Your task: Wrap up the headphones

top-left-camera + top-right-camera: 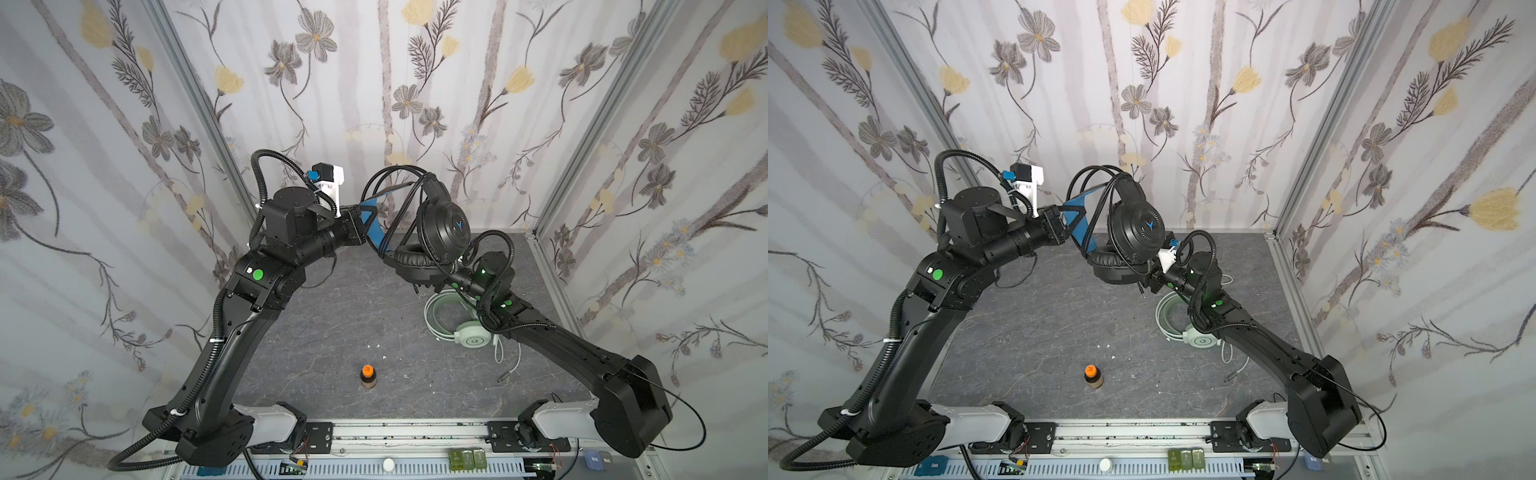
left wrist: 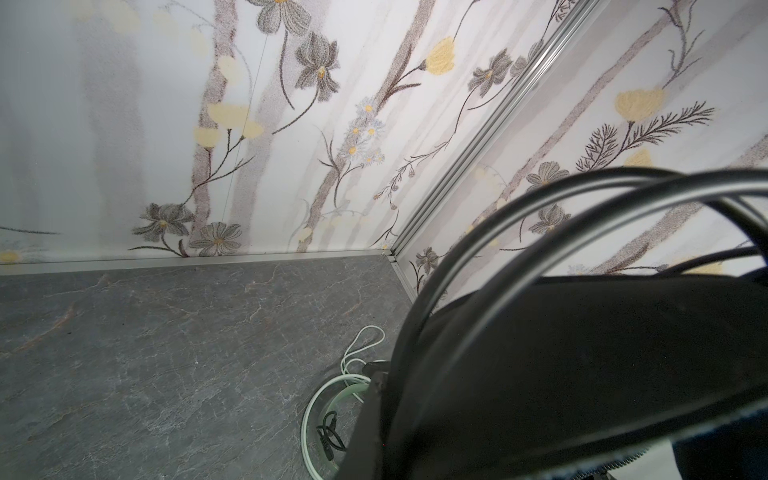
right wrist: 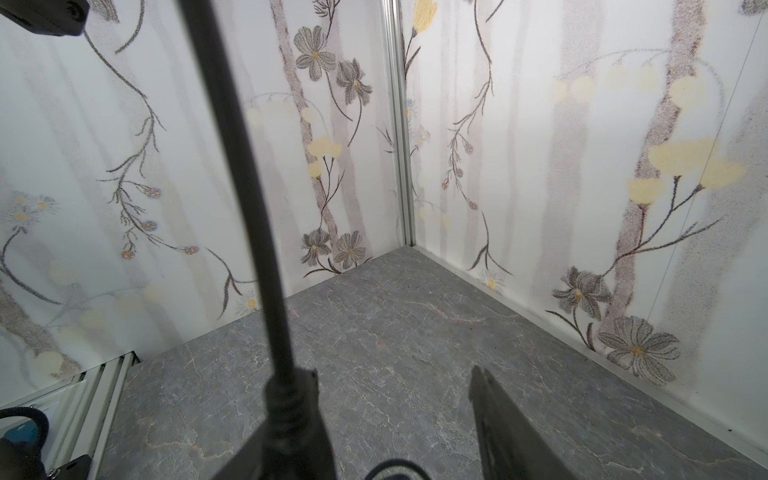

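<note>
The left gripper [image 1: 366, 225], clamped on the blue inner band, holds the black headphones [image 1: 444, 226] aloft near the back wall [image 1: 374, 83], their black cable [image 1: 386, 176] looped over the headband. The right gripper [image 3: 390, 374] has its jaws apart, with the cable's end lying against one finger only. The mint green headphones [image 1: 471, 338] lie on the grey table [image 1: 324, 332] under the right arm [image 1: 561, 345], close to the right-hand rail [image 1: 548, 282]. An orange-capped bottle [image 1: 368, 376] stands alone front-centre, and the table's left half offers open room. A blue Y-shaped emblem [image 1: 459, 225] marks the black earcup; the mint cup's round mark is unreadable.
</note>
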